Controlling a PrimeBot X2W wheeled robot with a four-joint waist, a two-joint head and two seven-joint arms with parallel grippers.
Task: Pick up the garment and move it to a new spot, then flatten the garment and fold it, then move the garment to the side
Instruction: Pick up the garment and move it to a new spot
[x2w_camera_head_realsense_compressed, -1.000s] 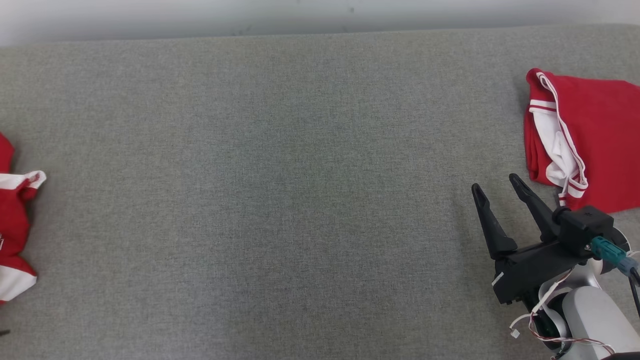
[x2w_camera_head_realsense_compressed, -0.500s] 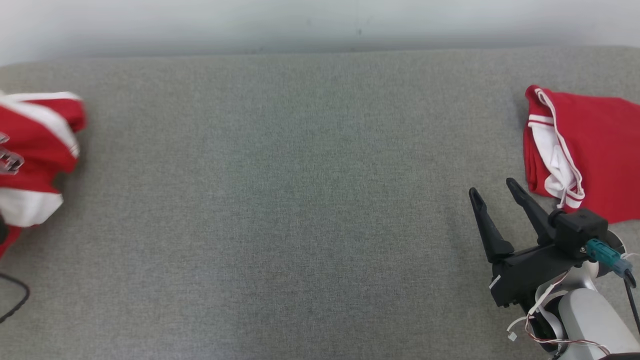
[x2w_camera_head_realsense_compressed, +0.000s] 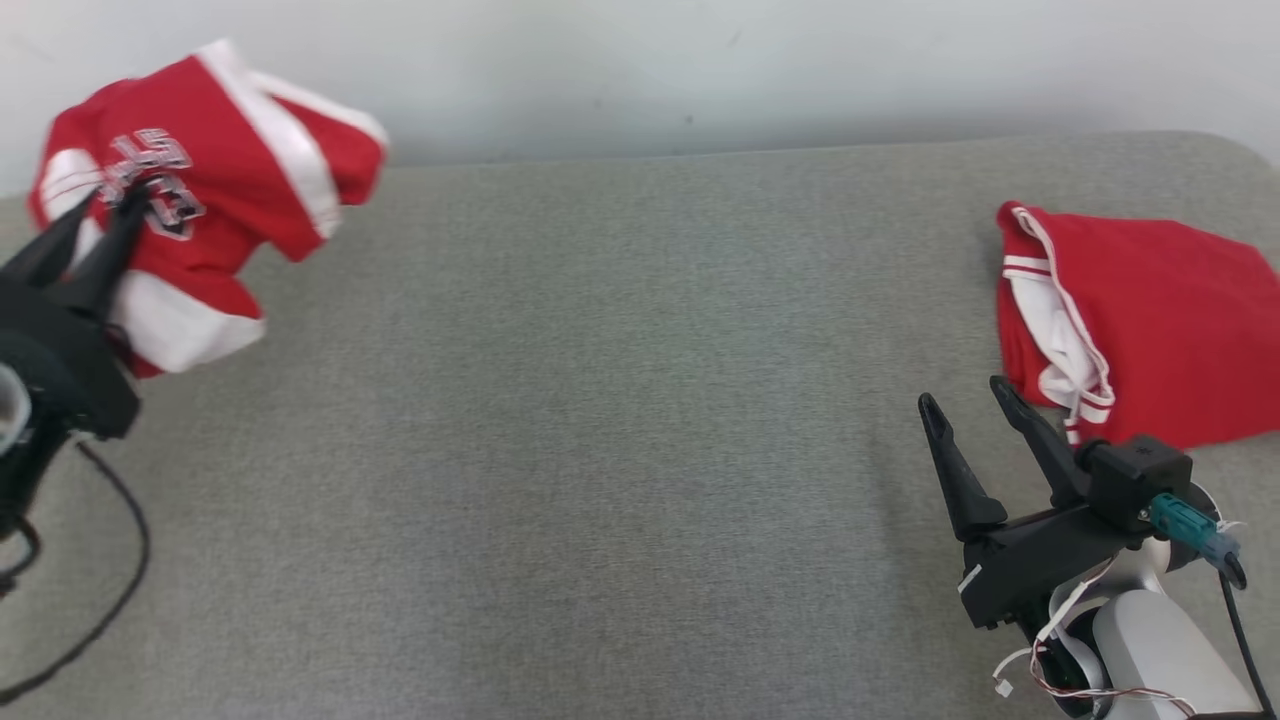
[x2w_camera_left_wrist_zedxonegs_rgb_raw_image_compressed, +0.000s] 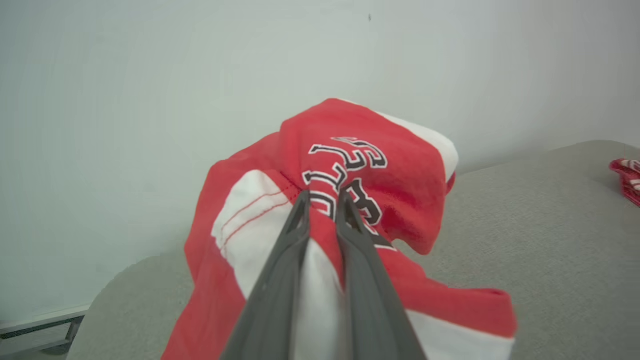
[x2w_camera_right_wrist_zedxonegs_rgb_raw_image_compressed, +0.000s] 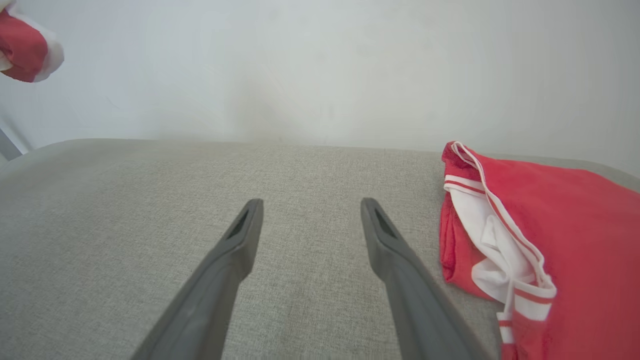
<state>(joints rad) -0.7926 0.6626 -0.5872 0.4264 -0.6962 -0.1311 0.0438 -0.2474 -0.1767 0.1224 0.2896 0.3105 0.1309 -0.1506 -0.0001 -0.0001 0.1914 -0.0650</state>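
Red jersey (x2w_camera_head_realsense_compressed: 205, 185) with white trim and dark lettering hangs bunched over the far-left end of the grey padded table (x2w_camera_head_realsense_compressed: 600, 400) and looks lifted clear of it. Left gripper (x2w_camera_head_realsense_compressed: 105, 215) is pinched tight on a fold by the lettering, with cloth wedged between its fingers. The jersey is probably soft, light and floppy, so it will drape and twist. For flattening, shoulders or hem corners are likely better holds. Right gripper (x2w_camera_head_realsense_compressed: 965, 400) is spread apart and empty, just beside folded red shorts (x2w_camera_head_realsense_compressed: 1160, 310).
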